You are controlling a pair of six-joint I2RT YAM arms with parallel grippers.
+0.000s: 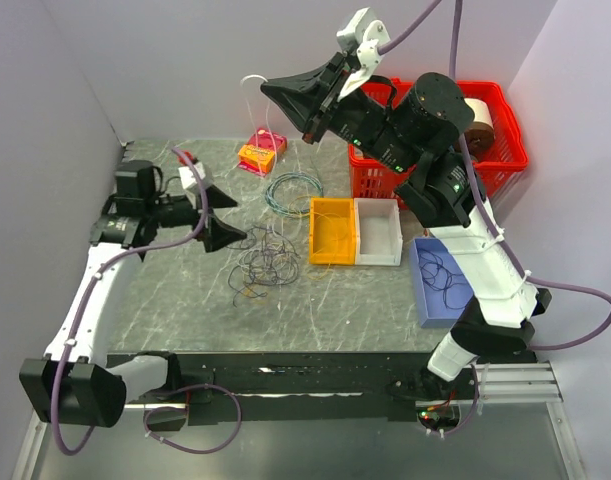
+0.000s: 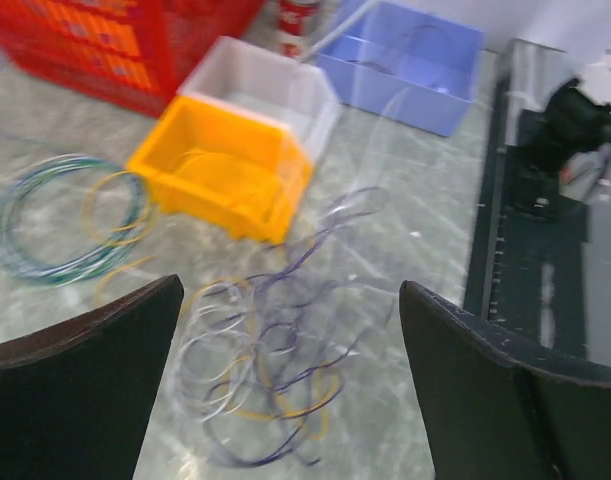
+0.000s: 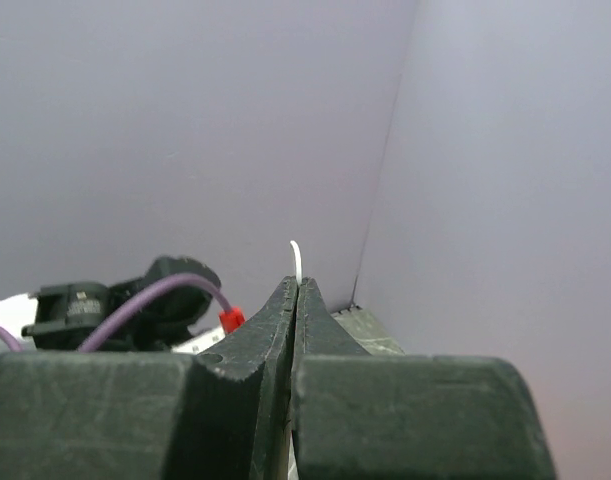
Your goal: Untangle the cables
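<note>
Hovering over the table with my left gripper (image 1: 230, 218) spread wide and holding nothing, I have the cables (image 1: 263, 262) just to the right of its tips in the overhead view, at the frame's middle. In my left wrist view the bunch (image 2: 275, 370) fills the lower middle, straight ahead in the gap between my two black fingers (image 2: 95, 360). It runs up the frame toward the yellow bin (image 2: 225, 170), and one purple loop reaches to the upper right.

My right gripper (image 1: 270, 92) is high in the upper middle of the overhead view, well apart from the heap. It is clamped on a single white strand (image 3: 296, 255), which arches out above the closed tips and hangs back down. I cannot tell whether that strand trails down into the tangle.

My left arm is plainly the nearer one. I judge the next pick is a short reach forward and down along that line.
</note>
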